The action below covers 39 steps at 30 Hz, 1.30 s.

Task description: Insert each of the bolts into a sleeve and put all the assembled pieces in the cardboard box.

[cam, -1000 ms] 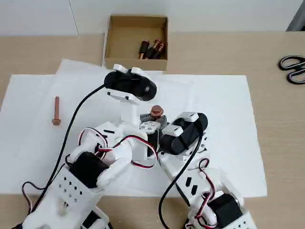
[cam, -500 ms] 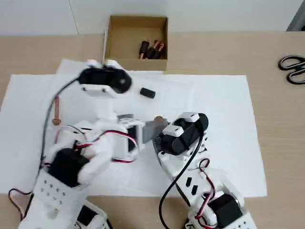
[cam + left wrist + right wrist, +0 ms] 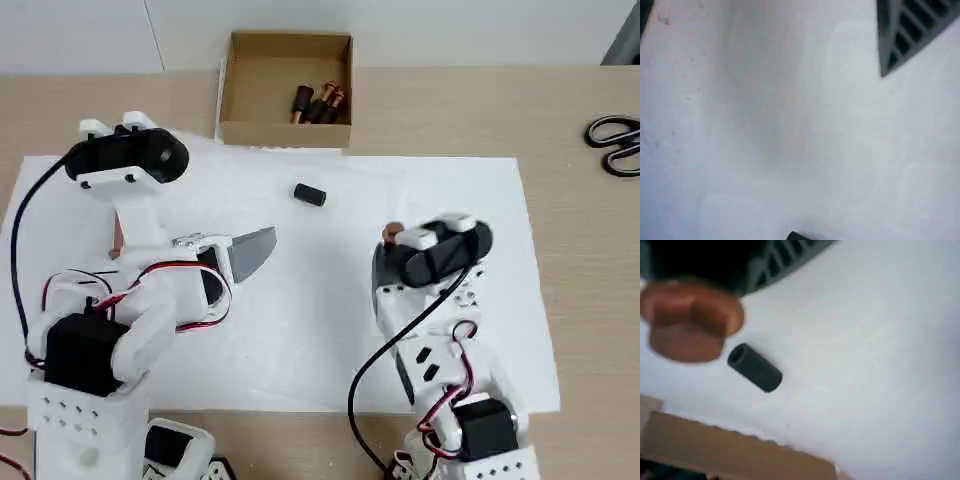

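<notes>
high view: right gripper [image 3: 385, 252] pinches bolt [image 3: 392, 233] mid-frame, probably to feed it into loose sleeve [image 3: 309, 194] above-left; left gripper [image 3: 252, 250] spread, empty.

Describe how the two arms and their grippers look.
Both arms are white plastic shells around black servo motors: the left arm and the right arm. Each carries a black rounded module at the wrist, a black cable looping to the base, and red-and-black wires at the joints. The left gripper and right gripper have dark grey, ribbed, wedge-shaped fingers.
</notes>
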Available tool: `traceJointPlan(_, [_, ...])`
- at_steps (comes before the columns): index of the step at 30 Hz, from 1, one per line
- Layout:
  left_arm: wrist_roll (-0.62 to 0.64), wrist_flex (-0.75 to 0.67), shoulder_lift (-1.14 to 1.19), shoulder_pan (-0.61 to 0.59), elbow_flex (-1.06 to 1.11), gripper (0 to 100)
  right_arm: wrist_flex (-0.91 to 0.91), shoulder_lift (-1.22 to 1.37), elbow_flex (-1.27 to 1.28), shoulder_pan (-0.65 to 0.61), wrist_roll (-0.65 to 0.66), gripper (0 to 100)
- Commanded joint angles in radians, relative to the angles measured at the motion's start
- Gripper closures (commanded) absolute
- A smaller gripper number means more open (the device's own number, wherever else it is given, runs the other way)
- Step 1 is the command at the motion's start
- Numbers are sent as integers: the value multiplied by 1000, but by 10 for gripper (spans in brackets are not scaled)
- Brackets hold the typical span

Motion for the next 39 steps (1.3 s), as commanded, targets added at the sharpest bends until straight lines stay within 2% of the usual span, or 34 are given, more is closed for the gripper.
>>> traceJointPlan(1, [-9,-3,-17,-3,-42,701,-102,166,-183,8,14,995])
traceJointPlan(5, [-8,-5,-17,-3,-42,701,-312,490,-344,10,14,995])
traceJointPlan(11, [-8,-28,-17,-2,-41,701,-743,1050,-555,12,14,995])
traceJointPlan(16, [-8,-34,-17,-2,-42,701,-1090,1480,-806,64,12,995])
traceJointPlan(22, [-8,-48,-14,-2,-38,701,-1201,1899,-1200,79,9,995])
traceJointPlan(28, [-8,-48,-11,-8,-38,701,-1282,2181,-1482,51,9,995])
traceJointPlan(39, [-8,-55,-9,-8,-33,701,-1277,2460,-1642,16,12,991])
